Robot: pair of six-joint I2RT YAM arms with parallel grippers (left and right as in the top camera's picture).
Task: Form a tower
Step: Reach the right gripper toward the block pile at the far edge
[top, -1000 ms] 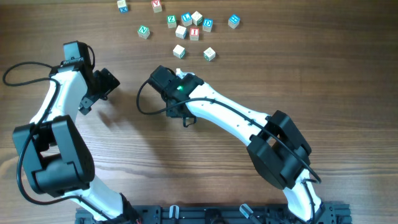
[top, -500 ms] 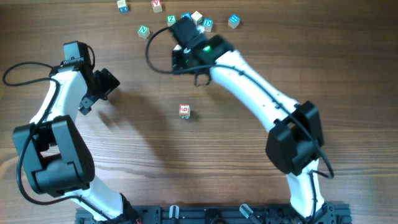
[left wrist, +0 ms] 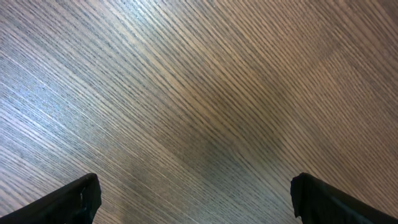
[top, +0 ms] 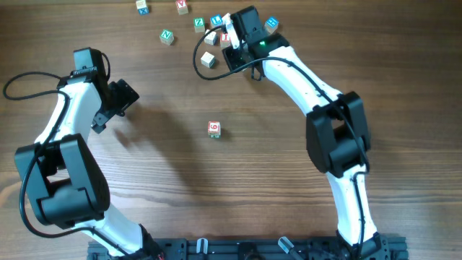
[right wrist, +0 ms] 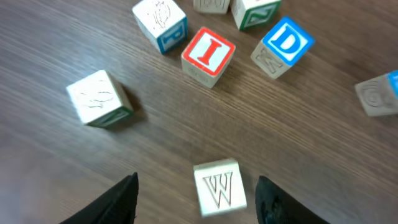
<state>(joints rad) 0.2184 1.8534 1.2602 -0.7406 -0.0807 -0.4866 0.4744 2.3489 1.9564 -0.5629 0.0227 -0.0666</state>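
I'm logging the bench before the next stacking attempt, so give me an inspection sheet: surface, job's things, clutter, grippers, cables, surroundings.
Surface: wood-grain table, no spills seen.
Job's things: one red-letter cube alone mid-table; stacking cannot be judged from above.
Clutter: loose letter cubes at the far edge, including W cube, red I cube, blue D cube.
Grippers: left gripper open over bare wood; right gripper open, hovering above the W cube without touching.
Cables: black cable loops beside the left arm; another by the right wrist.
Surroundings: black rail at the near edge.
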